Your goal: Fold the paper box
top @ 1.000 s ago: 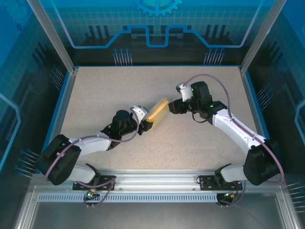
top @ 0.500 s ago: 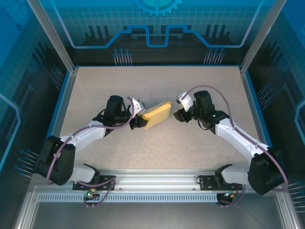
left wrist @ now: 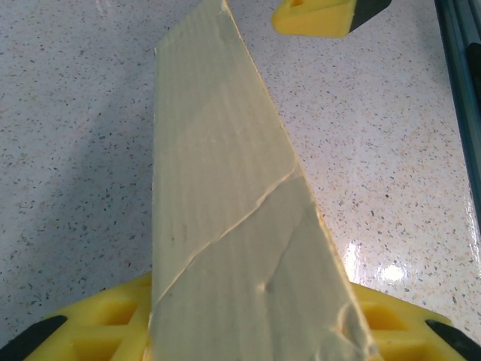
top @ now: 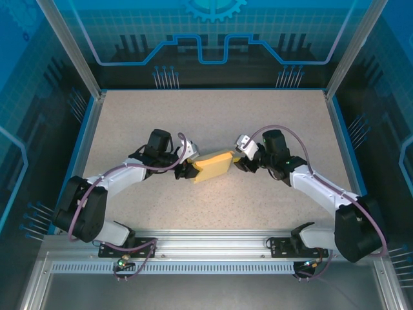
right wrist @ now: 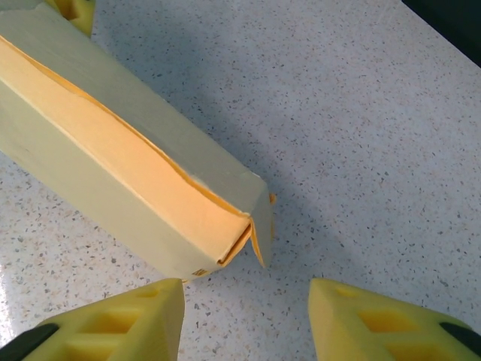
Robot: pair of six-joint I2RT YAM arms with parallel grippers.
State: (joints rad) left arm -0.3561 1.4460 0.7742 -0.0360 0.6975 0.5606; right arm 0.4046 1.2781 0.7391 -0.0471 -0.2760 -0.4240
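Note:
The paper box [top: 213,165] is a pale yellow, long, closed-up card box held almost level above the middle of the table. My left gripper [top: 189,170] is shut on its left end. In the left wrist view the box [left wrist: 225,195] runs up from between the yellow fingers [left wrist: 105,331]. My right gripper [top: 239,161] stands open just off the box's right end. In the right wrist view that end [right wrist: 150,188] has a small flap [right wrist: 259,229] standing slightly ajar, above and left of the gap between the fingertips [right wrist: 120,323], with nothing between them.
The speckled tabletop [top: 161,119] is bordered by a blue rim and metal posts [top: 97,97]. An aluminium rail [top: 213,242] carries both arm bases at the near edge. The tip of a right finger [left wrist: 312,15] shows past the box's far end in the left wrist view.
The left arm has swung the box from a steep diagonal to nearly level. The right gripper has come down to the box's right end, its jaws a little narrower.

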